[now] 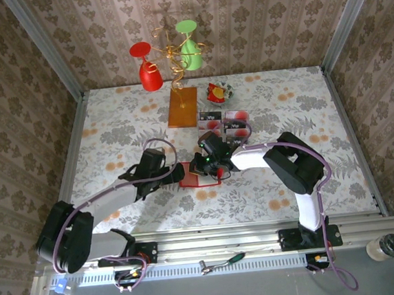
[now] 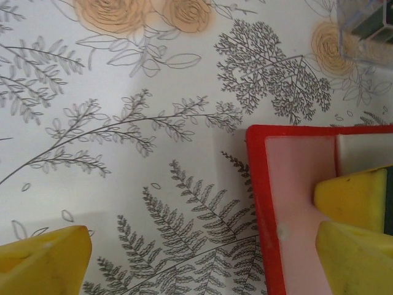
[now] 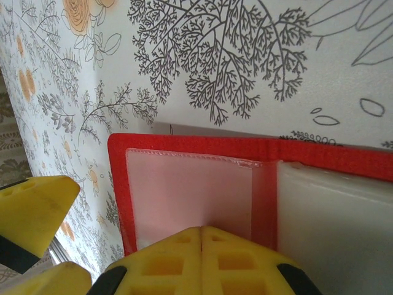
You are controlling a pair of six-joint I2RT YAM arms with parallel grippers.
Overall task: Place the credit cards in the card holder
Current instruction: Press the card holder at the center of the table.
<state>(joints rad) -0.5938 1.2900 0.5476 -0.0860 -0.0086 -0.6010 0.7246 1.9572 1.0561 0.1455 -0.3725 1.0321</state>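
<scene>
Our right gripper (image 3: 201,236) is pinched shut and empty over the holder (image 1: 193,177); the left gripper (image 2: 202,239) gapes wide astride its edge, holding nothing. The cards (image 1: 210,122) lie just past the holder, long axis crosswise, nearer our right arm, we reckon.

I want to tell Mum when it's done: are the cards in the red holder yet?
Not yet. Done: the card holder lies open on the table. In hand: the right gripper is shut above its clear pocket; the left gripper is open at its edge. Left: the credit cards lie beside the wooden slab.
</scene>
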